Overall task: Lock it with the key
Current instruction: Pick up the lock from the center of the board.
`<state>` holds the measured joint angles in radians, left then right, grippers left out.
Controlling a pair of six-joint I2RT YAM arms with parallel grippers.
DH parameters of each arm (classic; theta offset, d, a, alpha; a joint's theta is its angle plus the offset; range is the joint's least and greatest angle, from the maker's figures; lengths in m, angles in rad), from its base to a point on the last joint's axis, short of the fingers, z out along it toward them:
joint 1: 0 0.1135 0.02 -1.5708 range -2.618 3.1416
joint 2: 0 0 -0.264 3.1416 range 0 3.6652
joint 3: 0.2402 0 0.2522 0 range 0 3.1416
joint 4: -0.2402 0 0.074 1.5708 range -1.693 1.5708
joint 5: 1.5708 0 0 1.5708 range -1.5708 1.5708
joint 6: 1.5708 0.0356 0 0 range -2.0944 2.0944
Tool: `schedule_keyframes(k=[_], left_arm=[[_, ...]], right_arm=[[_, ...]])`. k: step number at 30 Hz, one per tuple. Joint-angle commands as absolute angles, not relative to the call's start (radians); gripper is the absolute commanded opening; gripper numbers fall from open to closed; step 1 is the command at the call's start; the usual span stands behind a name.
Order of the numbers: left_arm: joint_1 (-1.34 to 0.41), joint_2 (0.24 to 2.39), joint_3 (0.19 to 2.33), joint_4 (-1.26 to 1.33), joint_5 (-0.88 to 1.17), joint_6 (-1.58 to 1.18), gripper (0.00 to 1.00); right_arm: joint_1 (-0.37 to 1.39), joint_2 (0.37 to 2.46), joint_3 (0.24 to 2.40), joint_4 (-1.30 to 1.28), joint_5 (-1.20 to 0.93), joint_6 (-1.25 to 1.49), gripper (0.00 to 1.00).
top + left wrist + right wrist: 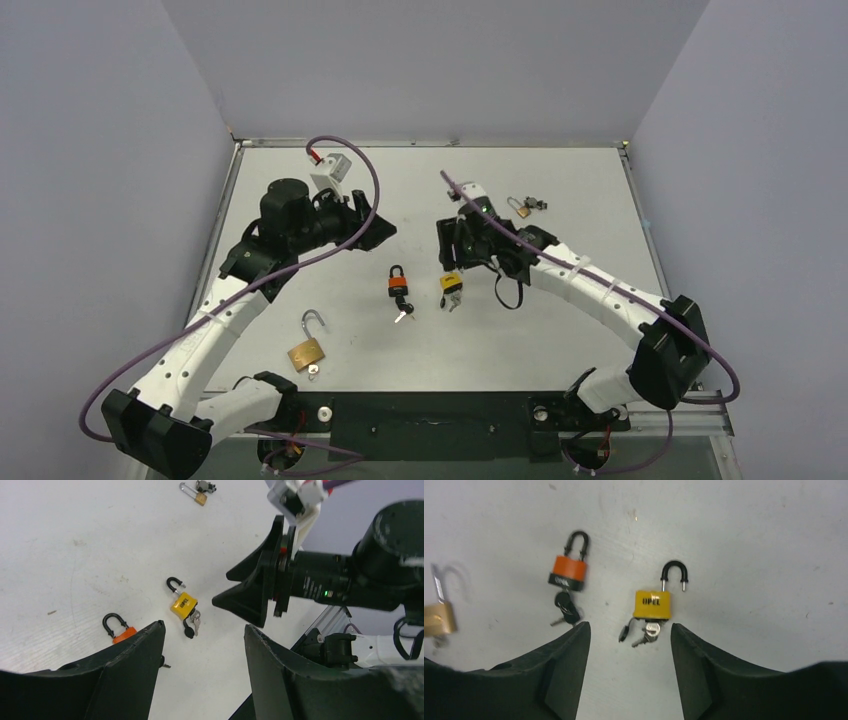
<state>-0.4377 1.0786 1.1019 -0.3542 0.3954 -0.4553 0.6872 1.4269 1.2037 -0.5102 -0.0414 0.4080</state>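
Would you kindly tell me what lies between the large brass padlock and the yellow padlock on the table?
The orange padlock, keys attached, lies between the large brass padlock and the yellow padlock, clearest in the top external view.

Four padlocks on the white tabletop point(600, 340), between two arms.
The orange padlock point(398, 281) and yellow padlock point(451, 283) lie side by side mid-table, keys at their near ends, with the right gripper point(447, 260) just at the yellow one's far side. An open-shackled brass padlock point(306, 351) sits toward the near left corner, and a small brass padlock point(519, 208) toward the far edge.
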Motion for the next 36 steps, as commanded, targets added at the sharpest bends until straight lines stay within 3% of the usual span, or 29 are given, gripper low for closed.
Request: schedule_keyframes(k=[1,4,16,33,36], left_arm=[[-0.438,1.043,1.069,-0.385,0.332,-0.451,0.57],[-0.437,1.022,1.067,-0.439,0.299,-0.436,0.57],[-0.436,0.973,1.073,-0.508,0.275,-0.413,0.58],[-0.435,0.998,1.087,-0.516,0.274,-0.401,0.57],[-0.436,1.005,1.087,-0.514,0.276,-0.401,0.58]], right_arm=[[0.834,1.442,1.100,-0.454,0.198,0.416,0.60],[0.850,1.495,1.053,-0.394,0.268,0.371,0.65],[0.841,1.714,1.087,-0.333,0.279,0.306,0.65],[0.799,1.774,1.039,-0.245,0.183,0.327,0.59],[0.790,1.779,1.023,-0.229,0.156,0.332,0.53]])
